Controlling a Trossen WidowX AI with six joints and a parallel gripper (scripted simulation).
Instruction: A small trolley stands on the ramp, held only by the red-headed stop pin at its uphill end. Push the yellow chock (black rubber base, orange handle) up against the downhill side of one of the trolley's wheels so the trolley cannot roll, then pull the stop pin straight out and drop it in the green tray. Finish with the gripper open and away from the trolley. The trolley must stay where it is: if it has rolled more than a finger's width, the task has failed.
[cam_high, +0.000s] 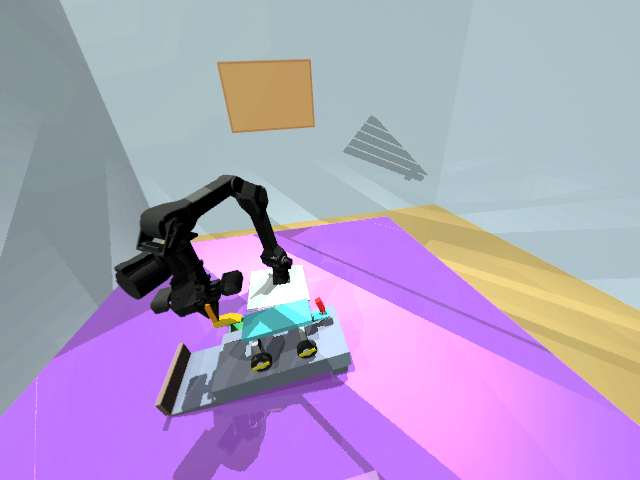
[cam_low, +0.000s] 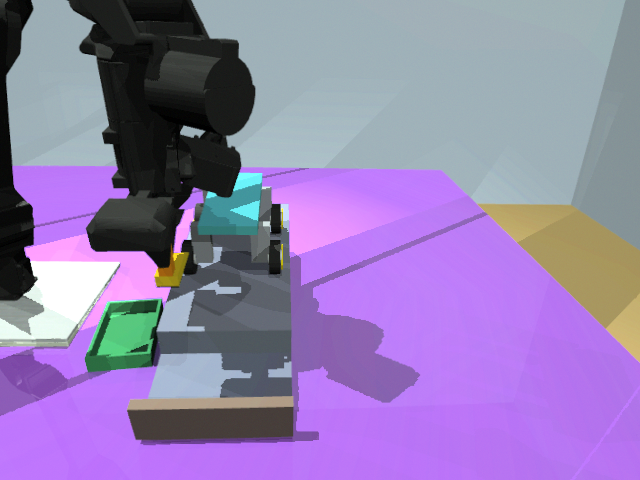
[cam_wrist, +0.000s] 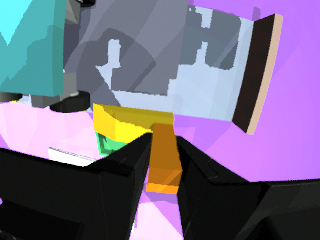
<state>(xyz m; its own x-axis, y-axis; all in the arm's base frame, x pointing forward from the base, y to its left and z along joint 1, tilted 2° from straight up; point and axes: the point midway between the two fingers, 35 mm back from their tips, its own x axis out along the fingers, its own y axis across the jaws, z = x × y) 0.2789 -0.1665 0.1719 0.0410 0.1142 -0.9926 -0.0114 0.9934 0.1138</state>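
Observation:
My gripper (cam_high: 208, 308) (cam_low: 168, 257) (cam_wrist: 163, 140) is shut on the chock's orange handle. The yellow chock (cam_high: 227, 320) (cam_low: 173, 277) (cam_wrist: 127, 122) hangs at the ramp's tray-side edge, just downhill of the trolley's lower wheel on that side; a small gap shows between them in the wrist view. Its black base is not visible. The cyan-topped trolley (cam_high: 279, 320) (cam_low: 231, 219) (cam_wrist: 32, 65) stands on the grey ramp (cam_high: 333, 343) (cam_low: 242, 312) (cam_wrist: 207, 97). The red-headed stop pin (cam_high: 320, 304) stands upright at the uphill end, hidden in the exterior view. The green tray (cam_high: 235, 327) (cam_low: 119, 361) (cam_wrist: 106, 147) lies beside the ramp.
A brown end board (cam_high: 173, 379) (cam_low: 211, 421) (cam_wrist: 257, 75) closes the ramp's low end. A white board (cam_high: 258, 300) (cam_low: 77, 310) (cam_wrist: 70, 156) under the arm's base lies beyond the tray. The arm reaches over the trolley's tray side.

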